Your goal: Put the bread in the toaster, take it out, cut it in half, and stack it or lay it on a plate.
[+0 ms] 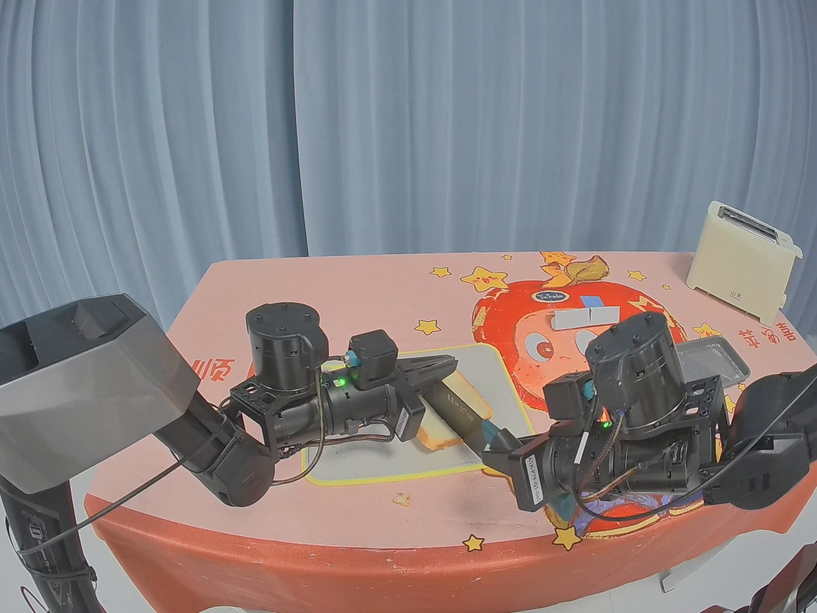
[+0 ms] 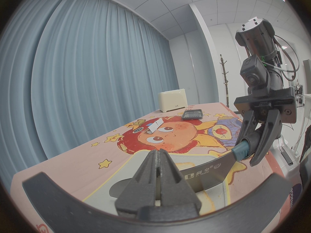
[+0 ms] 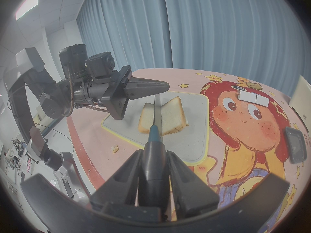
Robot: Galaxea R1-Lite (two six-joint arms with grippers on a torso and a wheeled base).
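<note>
- While the right gripper [image 1: 502,451] is pinching the knife [image 2: 207,172] by its dark handle, fingers pressed tight on either side, the blade is running straight out ahead of it, away from the near table edge and toward the robot's left; its long axis is pointing at the left gripper [image 1: 454,362].
- The bread [image 3: 171,115] is lying flat on the grey cutting board [image 3: 194,136], directly under the blade; the blade is standing on edge across the slice's middle, with a roughly equal part showing on each side; the slice is looking creased along that line; whether it is cut through I cannot tell.
- The left gripper's fingers are pressing together with nothing between them; the tip is hanging over the far-left edge of the bread, close by the blade's end; whether it is touching the bread I cannot tell.
- My reading: the halving cut is the step in hand; the coming move is turning on the blade holding that middle line while bearing down or drawing along its own length; the left arm is sitting nearer the slice, so it is the one placed to steady it.
- Risk, as I am judging it: blade end and left fingertips are sitting very near each other.
- The toaster [image 1: 740,261] is standing at the far right corner, well apart; the grey tray [image 1: 719,355], probably serving as the plate, is lying between board and toaster.
</note>
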